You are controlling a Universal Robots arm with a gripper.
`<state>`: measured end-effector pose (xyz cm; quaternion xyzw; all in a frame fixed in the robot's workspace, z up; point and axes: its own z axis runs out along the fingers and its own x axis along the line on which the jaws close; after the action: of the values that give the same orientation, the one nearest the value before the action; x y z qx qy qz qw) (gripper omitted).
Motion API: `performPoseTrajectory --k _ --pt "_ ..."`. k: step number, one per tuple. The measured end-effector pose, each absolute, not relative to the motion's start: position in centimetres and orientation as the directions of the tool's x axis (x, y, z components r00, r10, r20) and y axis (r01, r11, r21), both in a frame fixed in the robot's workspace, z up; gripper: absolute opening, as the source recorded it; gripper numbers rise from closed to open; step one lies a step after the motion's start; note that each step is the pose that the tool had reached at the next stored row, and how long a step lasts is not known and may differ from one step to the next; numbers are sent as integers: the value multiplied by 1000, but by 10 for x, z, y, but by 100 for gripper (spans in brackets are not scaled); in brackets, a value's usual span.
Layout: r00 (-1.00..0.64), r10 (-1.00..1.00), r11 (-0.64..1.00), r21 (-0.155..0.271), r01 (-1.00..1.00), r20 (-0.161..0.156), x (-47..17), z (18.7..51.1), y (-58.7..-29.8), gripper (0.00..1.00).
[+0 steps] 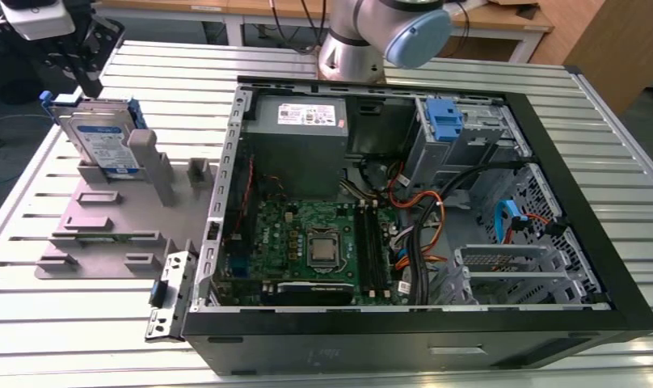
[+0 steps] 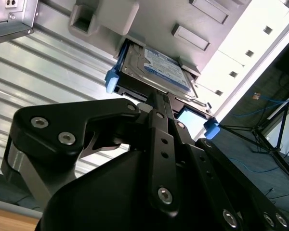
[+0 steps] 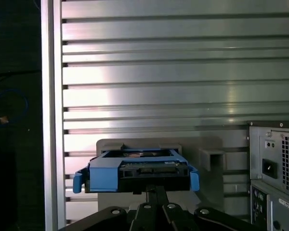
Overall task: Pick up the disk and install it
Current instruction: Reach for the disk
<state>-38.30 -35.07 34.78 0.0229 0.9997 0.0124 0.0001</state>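
The disk (image 1: 98, 139) is a silver drive with a white-and-blue label and blue rails. It stands on edge in a grey holder (image 1: 100, 234) at the exterior view's left. My gripper (image 1: 86, 81) hangs right above its top edge. In both wrist views the disk (image 2: 156, 70) (image 3: 137, 171) lies straight ahead of the gripper (image 2: 156, 96) (image 3: 154, 190). Its fingers are shut together, with their tips at the disk's near edge. Whether they touch it I cannot tell.
An open black computer case (image 1: 585, 242) lies to the exterior view's right of the holder, with a grey power supply (image 1: 300, 121), a motherboard (image 1: 305, 242) and a light-blue bracket (image 1: 443, 120) in its drive bay. The slatted metal table (image 1: 46, 323) ends close to the holder's left.
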Motion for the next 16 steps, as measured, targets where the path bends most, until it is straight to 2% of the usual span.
performPoseTrajectory --k 16 --pt "-999 38 999 25 38 1 -395 341 -350 11"
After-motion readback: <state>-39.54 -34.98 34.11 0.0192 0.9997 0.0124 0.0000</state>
